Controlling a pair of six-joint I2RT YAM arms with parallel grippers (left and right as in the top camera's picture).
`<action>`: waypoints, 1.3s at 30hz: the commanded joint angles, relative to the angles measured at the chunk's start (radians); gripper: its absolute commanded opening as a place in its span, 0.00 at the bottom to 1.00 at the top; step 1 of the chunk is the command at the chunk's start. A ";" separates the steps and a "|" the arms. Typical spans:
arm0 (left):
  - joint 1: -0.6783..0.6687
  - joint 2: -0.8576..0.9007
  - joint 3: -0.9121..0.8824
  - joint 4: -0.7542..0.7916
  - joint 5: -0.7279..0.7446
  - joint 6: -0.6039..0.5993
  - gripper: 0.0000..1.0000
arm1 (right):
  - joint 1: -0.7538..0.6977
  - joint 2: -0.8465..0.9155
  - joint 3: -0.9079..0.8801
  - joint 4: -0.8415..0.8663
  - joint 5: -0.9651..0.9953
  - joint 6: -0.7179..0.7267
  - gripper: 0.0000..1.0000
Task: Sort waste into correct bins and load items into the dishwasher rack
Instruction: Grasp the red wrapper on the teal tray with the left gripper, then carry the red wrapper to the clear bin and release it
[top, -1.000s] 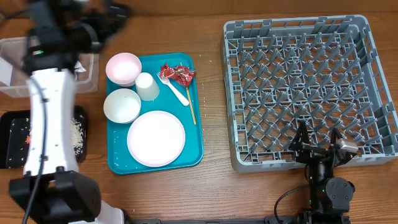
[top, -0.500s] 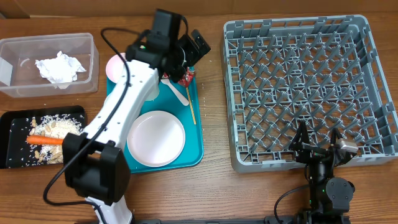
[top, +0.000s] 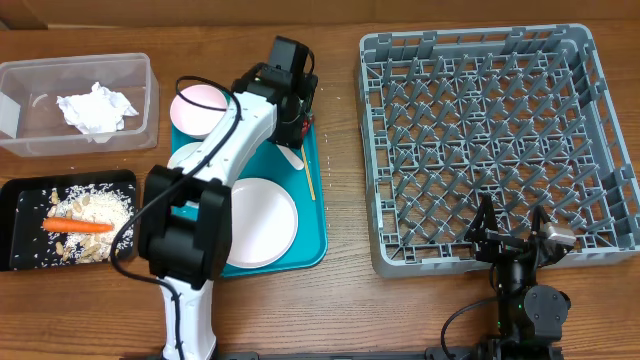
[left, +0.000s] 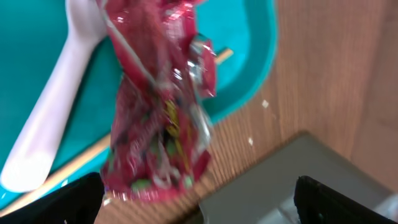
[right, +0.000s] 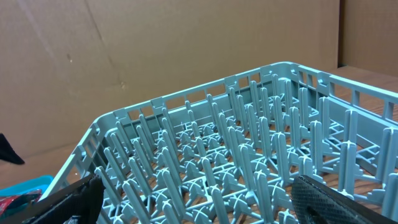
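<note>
Left claw is spread wide open, not gripping anything, right above the red wrapper that's lying on the teal tray near its edge with the white spoon, and the right claw is released too, well away from the tray.

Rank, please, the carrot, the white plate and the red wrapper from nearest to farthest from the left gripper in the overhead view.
1. red wrapper, just beneath the left gripper.
2. white plate, at the teal tray's front.
3. carrot, in the black tray, far left.
</note>
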 joint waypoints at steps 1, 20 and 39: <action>0.006 0.024 0.009 -0.005 -0.027 -0.055 1.00 | -0.005 -0.010 -0.010 0.005 0.006 -0.008 1.00; 0.020 0.061 0.009 -0.037 -0.111 0.008 0.56 | -0.005 -0.010 -0.010 0.005 0.006 -0.008 1.00; 0.021 -0.003 0.039 -0.035 -0.085 0.232 0.04 | -0.005 -0.006 -0.010 0.005 0.006 -0.008 1.00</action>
